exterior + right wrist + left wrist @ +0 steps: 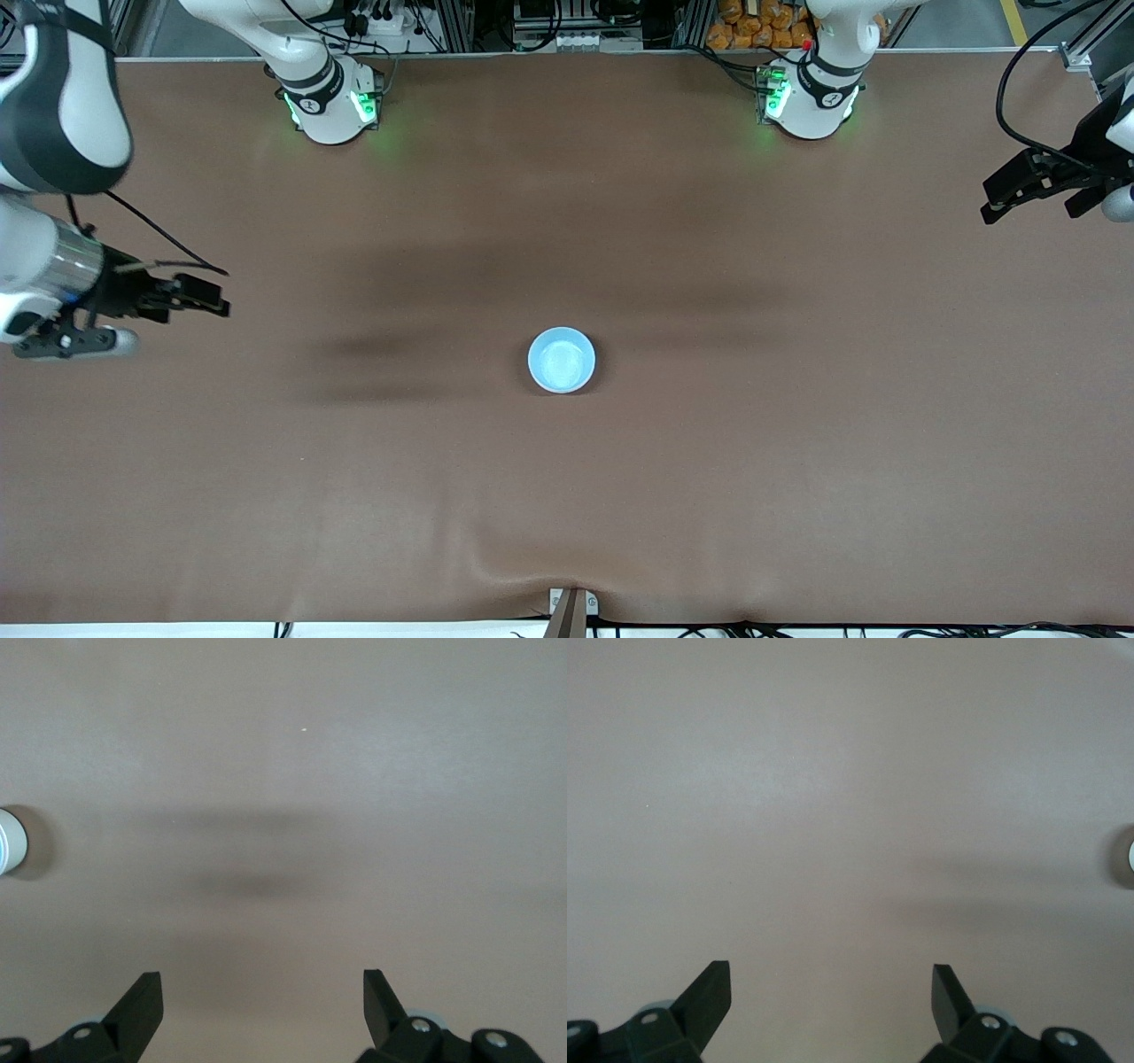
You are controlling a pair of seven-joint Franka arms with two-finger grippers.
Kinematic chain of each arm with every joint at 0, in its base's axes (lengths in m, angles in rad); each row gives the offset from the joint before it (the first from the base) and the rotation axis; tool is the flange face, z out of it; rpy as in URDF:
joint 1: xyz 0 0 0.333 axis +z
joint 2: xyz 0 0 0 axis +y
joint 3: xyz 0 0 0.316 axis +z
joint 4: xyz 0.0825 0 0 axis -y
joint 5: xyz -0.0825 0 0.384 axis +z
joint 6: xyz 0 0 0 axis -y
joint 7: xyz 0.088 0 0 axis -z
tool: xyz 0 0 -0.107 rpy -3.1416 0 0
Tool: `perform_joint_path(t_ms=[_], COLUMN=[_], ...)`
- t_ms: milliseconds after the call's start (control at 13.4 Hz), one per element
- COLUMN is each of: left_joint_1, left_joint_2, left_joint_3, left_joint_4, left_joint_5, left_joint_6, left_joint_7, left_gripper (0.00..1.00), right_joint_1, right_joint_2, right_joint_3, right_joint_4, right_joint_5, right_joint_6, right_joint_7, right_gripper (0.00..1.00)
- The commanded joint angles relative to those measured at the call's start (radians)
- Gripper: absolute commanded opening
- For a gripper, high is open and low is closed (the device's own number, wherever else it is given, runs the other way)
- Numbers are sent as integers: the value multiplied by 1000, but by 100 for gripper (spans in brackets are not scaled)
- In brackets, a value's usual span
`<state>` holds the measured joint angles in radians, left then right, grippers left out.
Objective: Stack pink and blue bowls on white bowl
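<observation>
My left gripper (997, 211) and right gripper (217, 299) were wide open w/ nothing held, over table (797, 443) ends. Blue bowl (562, 360) sat mid-table; other bowls I couldn't see.

You get one high front camera facing the bases; both wrist cameras look down, sharing the table (709, 461).
</observation>
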<state>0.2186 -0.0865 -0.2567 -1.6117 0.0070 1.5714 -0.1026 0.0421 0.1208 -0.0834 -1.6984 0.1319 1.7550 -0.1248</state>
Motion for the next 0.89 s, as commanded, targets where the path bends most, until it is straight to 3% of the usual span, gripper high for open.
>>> perform_joint_path(t_ms=[0,298,820], left_joint_1=[10,10,11], left_joint_2=[-13,-27,-29], left_joint_3=[-7,-7,4], left_joint_4=[4,4,6], left_joint_5=[2,1,2], left_joint_6=[-19,-19,-28], left_joint_7=[3,9,-5], left_gripper=[100,100,100], right_joint_1=[-37,-123,-134], right_joint_2=[-82,-136,-147], right_joint_3=[28,89,94], right_joint_4=[-33,3,112], right_joint_5=[-52,-58,-63], right_joint_6=[-31,-121,-259], right_joint_7=[-16,-7,69], right_gripper=[100,100,100])
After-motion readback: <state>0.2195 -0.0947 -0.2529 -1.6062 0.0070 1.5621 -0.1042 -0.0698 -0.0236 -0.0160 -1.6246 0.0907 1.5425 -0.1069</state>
